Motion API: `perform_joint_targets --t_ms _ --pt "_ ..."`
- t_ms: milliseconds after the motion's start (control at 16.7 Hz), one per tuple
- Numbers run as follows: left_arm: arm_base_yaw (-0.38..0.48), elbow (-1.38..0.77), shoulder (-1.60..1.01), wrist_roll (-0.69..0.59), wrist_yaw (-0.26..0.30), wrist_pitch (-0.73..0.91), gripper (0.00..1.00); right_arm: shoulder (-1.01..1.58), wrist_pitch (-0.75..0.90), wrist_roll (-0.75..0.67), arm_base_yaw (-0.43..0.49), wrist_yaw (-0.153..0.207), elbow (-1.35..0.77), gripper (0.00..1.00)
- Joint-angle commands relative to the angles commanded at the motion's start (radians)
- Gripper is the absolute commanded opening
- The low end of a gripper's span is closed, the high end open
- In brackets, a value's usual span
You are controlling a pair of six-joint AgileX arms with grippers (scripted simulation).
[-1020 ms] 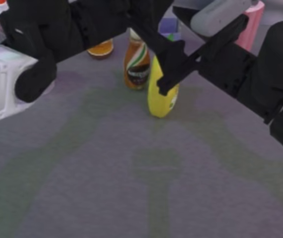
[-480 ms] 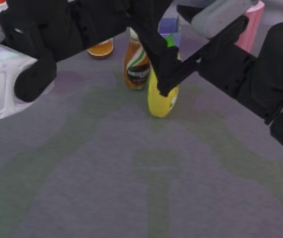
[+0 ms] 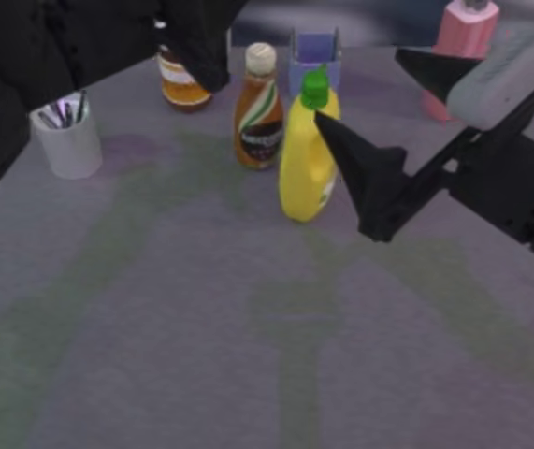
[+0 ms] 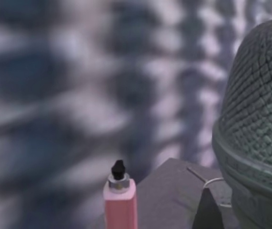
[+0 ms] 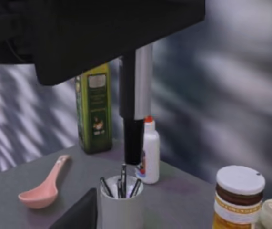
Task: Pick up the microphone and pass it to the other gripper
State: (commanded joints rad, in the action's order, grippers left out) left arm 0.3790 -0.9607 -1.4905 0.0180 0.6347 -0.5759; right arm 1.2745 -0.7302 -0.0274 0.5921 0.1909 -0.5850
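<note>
— Both arms have pulled apart since a second ago. They were crossed over the yellow bottle (image 3: 304, 168), and now they sit at opposite sides.
— What's nearest you?
— My right tool (image 3: 360, 84), hanging over the right of the counter (image 3: 248, 355), just beside that bottle. Its two fingers are spread wide with nothing between them.
— And the microphone?
— Farther back, on the left. My left tool (image 5: 135, 52) is clamped on the microphone (image 5: 135, 95), which hangs handle-down above the pen cup (image 3: 70, 140). Its mesh head fills my left wrist view.
— So is the pass done?
— One tool grips and the other is empty and clear, so I read the hand-over as finished, if the right arm did the picking. I can't tell that from here.
</note>
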Motion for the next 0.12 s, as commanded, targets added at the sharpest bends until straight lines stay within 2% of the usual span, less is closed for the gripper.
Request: perform_joint_targets --t_ms 120 --pt "-0.015 0.007 0.006 -0.001 0.012 0.001 0.00 -0.019 0.001 0.001 -0.001 0.005 0.018 1.00"
